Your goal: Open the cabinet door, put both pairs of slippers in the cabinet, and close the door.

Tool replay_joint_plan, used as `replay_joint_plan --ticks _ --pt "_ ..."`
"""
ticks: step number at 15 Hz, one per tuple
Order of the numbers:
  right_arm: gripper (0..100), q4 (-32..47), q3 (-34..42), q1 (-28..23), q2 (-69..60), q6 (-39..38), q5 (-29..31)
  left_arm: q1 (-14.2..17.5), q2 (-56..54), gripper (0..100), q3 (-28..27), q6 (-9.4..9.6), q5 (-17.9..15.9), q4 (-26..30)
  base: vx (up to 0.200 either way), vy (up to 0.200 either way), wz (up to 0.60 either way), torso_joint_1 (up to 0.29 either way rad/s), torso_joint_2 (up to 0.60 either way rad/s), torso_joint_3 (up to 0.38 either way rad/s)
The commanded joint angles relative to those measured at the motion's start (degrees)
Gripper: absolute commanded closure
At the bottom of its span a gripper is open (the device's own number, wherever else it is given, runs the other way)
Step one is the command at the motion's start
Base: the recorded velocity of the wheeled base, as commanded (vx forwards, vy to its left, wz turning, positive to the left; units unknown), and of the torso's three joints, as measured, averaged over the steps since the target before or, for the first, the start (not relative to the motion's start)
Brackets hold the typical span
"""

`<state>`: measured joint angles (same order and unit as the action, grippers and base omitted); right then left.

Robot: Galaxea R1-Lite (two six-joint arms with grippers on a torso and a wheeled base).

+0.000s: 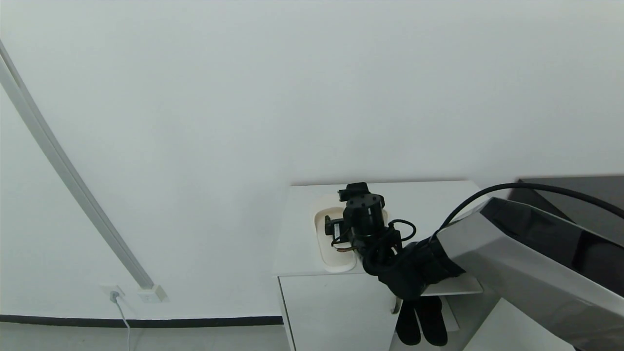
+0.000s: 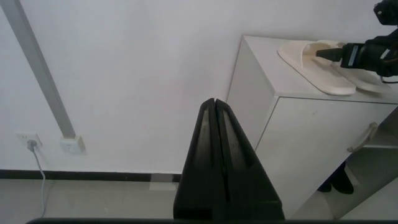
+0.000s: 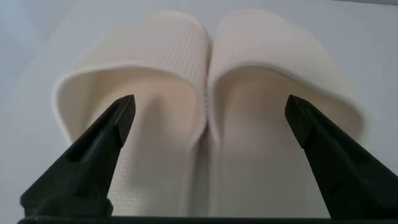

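A pair of cream slippers (image 1: 336,263) (image 2: 317,65) (image 3: 205,93) lies side by side on top of the white cabinet (image 1: 302,229) (image 2: 261,68). My right gripper (image 1: 341,234) (image 2: 348,55) (image 3: 208,106) is open just over them, one finger on each outer side of the pair. A pair of black slippers (image 1: 421,321) (image 2: 339,180) stands inside the cabinet's lower right opening, beside the door panel with its handle (image 1: 397,306) (image 2: 364,138). My left gripper (image 2: 214,102) is shut and empty, off to the cabinet's left, facing the wall.
A white wall stands right behind the cabinet. A slanted cable duct (image 1: 73,180) (image 2: 40,71) runs down it to a socket with a plugged cord (image 1: 114,292) (image 2: 30,143). A dark glossy surface (image 1: 585,190) lies to the cabinet's right.
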<state>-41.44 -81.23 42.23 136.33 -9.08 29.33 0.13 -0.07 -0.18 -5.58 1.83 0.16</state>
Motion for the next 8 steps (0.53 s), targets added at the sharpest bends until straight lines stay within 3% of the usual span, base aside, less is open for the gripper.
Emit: replay_joint_plan --ticks 1,2,8 --pt "0 0.57 -1.48 -0.04 1.05 -0.06 0.02 -0.05 0.07 100 0.01 -0.04 0.02 0.02 0.0 0.0 0.0 0.0 0.0 0.0" --pt "100 0.83 -1.83 -0.13 1.22 -0.06 -0.06 0.04 0.07 100 0.01 -0.04 0.02 0.02 0.0 0.0 0.0 0.0 0.0 0.0" --pt "100 0.92 -1.92 0.05 1.22 0.03 0.02 0.04 0.07 100 0.01 -0.04 0.02 0.02 0.0 0.0 0.0 0.0 0.0 0.0"
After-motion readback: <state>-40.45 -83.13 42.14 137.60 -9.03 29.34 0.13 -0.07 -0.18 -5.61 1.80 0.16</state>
